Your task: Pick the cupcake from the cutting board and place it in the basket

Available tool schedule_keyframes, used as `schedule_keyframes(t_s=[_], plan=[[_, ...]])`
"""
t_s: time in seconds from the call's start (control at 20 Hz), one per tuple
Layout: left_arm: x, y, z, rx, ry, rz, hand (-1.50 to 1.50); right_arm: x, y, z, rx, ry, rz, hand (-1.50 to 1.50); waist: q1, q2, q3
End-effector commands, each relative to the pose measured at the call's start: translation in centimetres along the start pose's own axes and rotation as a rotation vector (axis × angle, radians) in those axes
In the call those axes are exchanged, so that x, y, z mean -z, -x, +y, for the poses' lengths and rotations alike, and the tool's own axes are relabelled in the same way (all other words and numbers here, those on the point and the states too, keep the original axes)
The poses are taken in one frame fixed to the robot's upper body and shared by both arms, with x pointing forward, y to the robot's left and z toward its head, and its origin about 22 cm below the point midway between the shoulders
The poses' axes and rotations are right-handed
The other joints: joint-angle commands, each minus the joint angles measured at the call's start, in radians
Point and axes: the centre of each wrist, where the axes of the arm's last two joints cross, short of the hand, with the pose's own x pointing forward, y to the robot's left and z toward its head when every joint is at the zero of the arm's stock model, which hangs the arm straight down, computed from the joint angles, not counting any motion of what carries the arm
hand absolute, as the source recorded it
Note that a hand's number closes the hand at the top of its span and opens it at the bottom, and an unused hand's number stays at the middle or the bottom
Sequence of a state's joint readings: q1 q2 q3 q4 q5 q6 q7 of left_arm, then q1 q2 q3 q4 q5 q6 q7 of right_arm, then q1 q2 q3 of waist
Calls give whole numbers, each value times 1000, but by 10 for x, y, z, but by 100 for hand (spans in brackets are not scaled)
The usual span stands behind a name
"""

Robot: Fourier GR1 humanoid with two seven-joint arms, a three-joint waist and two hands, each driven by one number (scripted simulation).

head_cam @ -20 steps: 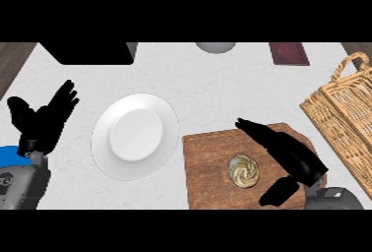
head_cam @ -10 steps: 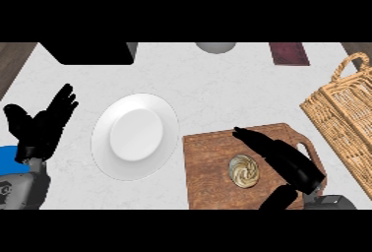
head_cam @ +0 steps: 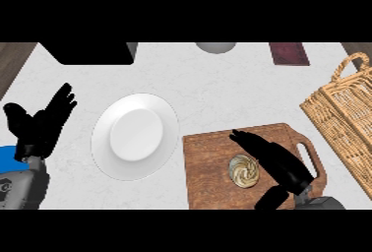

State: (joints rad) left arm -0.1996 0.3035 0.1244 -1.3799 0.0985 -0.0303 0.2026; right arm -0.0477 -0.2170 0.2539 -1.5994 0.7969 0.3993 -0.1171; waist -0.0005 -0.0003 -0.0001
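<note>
A: Where is the right hand?

B: The right hand (head_cam: 280, 162) hangs over the right half of the cutting board (head_cam: 210, 189). It is open and holds nothing: the fingers are straight and point up and to the left, and the thumb is spread apart toward the near edge.

A: And the cupcake?

B: The cupcake (head_cam: 245, 170) stands upright on the board, just beside the palm, in the gap between fingers and thumb. Seen from above, I cannot tell whether the hand touches it.

A: How would it handle?

B: I judge it light, and soft on top, so the swirled top would smear or crush under a finger. The sides look like the better place to take hold. I would put the fingers on one side and the thumb on the other, low around the base and never on the top.

A: What room is there for the carry?

B: The basket (head_cam: 341, 113) stands to the right, near the board but apart from it, with only a strip of bare surface (head_cam: 218, 83) between them. Its woven wall stands up from the surface, so I judge the cupcake must go up before it goes across, to pass the rim. The white plate (head_cam: 136, 134) lies left of the board, off that route. The left hand (head_cam: 40, 125) rests open by the left edge, fingers up.
</note>
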Motion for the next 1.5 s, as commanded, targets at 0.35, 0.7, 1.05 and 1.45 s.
schedule_keyframes(t_s=[0.35, 0.7, 1.05, 1.45], plan=[[5, 0, -9, 0, 3, 15, 0, 24, -10, 21, -146, -50, -21, 150, 0, 0, 0], [0, -8, 1, 17, 1, 3, 0, 48, -11, 25, 32, 184, 403, 150, 13, 5, 1], [2, -2, -11, -9, 44, -1, 0, 62, -15, -10, 185, 488, 867, 150, 54, 14, -1], [12, -19, -19, 9, 79, -12, 0, 116, -91, -48, 376, 927, 741, 150, 84, 12, 2]])
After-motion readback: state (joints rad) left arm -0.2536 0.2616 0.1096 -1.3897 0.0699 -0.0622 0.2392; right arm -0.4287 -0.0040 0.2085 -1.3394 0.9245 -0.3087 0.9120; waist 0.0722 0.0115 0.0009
